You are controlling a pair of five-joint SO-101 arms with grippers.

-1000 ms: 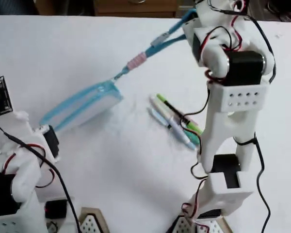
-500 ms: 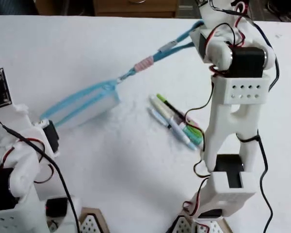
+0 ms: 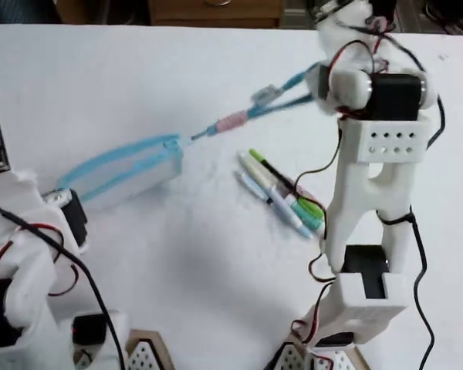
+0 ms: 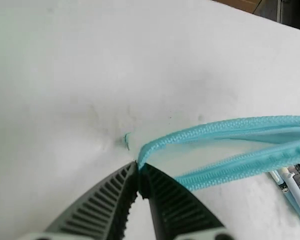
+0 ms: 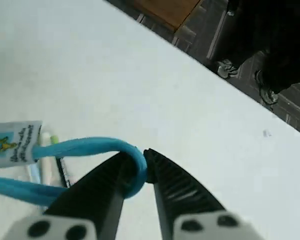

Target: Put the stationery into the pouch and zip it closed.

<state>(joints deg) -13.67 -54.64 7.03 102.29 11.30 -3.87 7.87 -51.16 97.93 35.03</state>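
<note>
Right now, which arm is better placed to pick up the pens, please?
Probably the right: the pens lie beside it, though it holds the strap; the left jaws grip the pouch.

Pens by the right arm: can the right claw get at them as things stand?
Probably not yet. The right claw is shut on the blue strap, so it is occupied. The pens lie uncovered on the table beside that arm; once it lets go, the way looks free.

- We see the white table (image 3: 139,69) brightly, evenly lit, almost glaring.
- We find only faint, soft shadows beside the pens (image 3: 274,189).
- Past the table's edge we see dimness.
</note>
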